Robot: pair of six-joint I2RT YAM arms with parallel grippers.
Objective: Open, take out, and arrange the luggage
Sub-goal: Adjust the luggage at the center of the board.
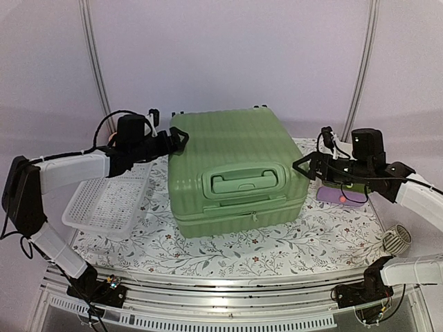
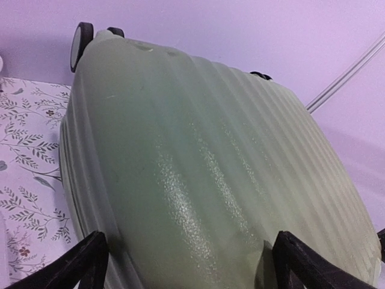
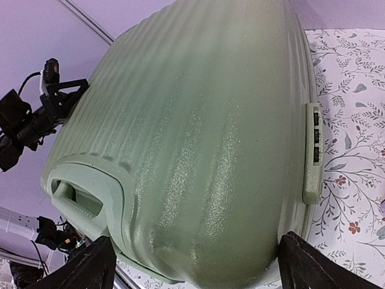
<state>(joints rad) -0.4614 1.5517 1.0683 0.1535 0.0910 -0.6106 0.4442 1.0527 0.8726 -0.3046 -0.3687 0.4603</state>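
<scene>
The luggage [image 1: 235,159] is a light-green ribbed suitcase lying closed on the table, its green handle [image 1: 242,182] facing the near side. It fills the left wrist view [image 2: 198,138] and the right wrist view [image 3: 198,120]. My left gripper [image 1: 178,140] is open at the suitcase's far left upper edge, its fingers [image 2: 90,259] spread wide across the shell. My right gripper [image 1: 302,166] is open at the suitcase's right side, its fingers [image 3: 307,265] spread across the rounded corner. Neither gripper holds anything.
A white perforated basket [image 1: 107,200] sits left of the suitcase, under my left arm. A small purple and green box [image 1: 340,196] lies right of it, under my right arm. A round ribbed object [image 1: 396,240] stands at the right edge. A lock block [image 3: 313,150] is on the suitcase's side.
</scene>
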